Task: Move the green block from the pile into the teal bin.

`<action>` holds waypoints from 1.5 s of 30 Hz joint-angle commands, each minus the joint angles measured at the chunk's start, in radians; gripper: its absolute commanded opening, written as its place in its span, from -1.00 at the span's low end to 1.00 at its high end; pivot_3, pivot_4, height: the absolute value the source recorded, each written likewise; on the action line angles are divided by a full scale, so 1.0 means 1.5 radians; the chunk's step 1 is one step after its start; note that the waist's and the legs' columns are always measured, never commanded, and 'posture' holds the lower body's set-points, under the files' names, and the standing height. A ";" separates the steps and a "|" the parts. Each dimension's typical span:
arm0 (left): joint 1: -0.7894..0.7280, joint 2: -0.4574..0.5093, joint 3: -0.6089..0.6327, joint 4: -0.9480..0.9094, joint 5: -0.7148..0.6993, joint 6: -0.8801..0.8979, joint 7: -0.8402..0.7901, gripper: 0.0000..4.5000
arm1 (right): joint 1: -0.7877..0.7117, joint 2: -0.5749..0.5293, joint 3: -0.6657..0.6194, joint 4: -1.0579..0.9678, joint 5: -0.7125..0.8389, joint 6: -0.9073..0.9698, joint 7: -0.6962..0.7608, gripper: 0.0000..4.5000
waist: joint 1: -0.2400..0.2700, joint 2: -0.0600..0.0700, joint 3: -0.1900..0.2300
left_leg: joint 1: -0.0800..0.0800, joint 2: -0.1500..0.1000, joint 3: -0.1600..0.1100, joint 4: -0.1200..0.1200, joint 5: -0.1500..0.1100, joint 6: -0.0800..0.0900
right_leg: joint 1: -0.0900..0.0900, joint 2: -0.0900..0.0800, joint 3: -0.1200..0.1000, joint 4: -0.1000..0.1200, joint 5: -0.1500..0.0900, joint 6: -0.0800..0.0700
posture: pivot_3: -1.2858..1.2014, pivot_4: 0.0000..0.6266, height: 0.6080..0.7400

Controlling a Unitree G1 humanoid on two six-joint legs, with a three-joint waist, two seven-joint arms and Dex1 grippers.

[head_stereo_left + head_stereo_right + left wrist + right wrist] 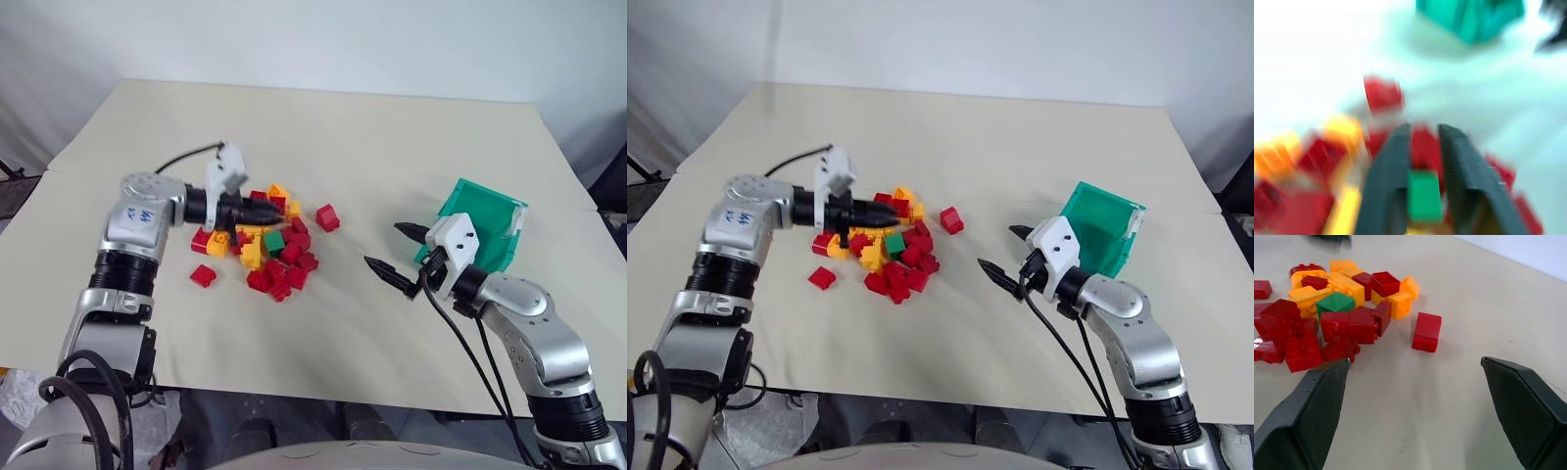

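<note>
The green block [274, 240] lies in the pile [263, 240] of red and yellow-orange bricks at mid-table, with red bricks pressed against it. My left gripper [265, 209] hangs just above the pile's far-left side, pointing right, fingers shut. In the left wrist view the green block [1425, 196] and a red brick show through the narrow slit between the fingers [1388, 166]; I see no brick lifted. My right gripper [389, 247] stands open right of the pile, empty, just in front of the teal bin [485, 220]. In the right wrist view the green block [1334, 302] sits among the bricks.
One red brick [327, 216] lies alone right of the pile, another [203, 275] lies apart at its near left. Bare tabletop stretches between the pile and the bin. The table's edges run close by on the right and near sides.
</note>
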 commanded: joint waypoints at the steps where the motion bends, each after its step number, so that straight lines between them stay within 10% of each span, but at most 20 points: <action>1: -0.019 -0.001 0.007 -0.040 -0.029 0.006 -0.014 -0.99 | 0.012 -0.020 -0.040 -0.024 0.010 -0.002 0.002 1.00 | -0.001 0.000 0.000 | 0.000 0.000 0.000 0.000 0.000 0.000 | 0.000 0.000 0.000 0.000 0.000 0.000 | 0.03 -0.52 1.00; 8: -0.005 0.010 -0.053 -0.003 0.033 -0.020 0.008 -0.91 | 0.027 -0.031 -0.060 -0.028 0.011 -0.007 0.004 1.00 | -0.003 0.000 0.000 | 0.001 0.000 0.000 0.000 0.000 0.000 | 0.000 0.000 0.000 0.001 0.000 0.000 | 0.03 -0.52 1.00; 23: 0.011 0.052 -0.177 -0.019 0.147 0.084 0.000 0.98 | 0.029 -0.005 -0.040 -0.027 0.002 -0.011 -0.012 1.00 | -0.001 0.000 0.000 | 0.000 0.000 0.000 0.000 0.000 0.000 | 0.000 0.000 0.000 0.000 0.000 0.000 | 0.03 -0.52 1.00; 45: -0.031 0.007 -0.252 0.120 0.248 0.018 0.055 0.98 | 0.046 0.010 -0.040 -0.037 -0.007 -0.019 -0.031 1.00 | -0.012 0.000 0.000 | 0.004 0.000 0.001 0.001 0.002 0.003 | 0.002 0.001 0.002 0.004 0.000 0.000 | 0.03 -0.52 1.00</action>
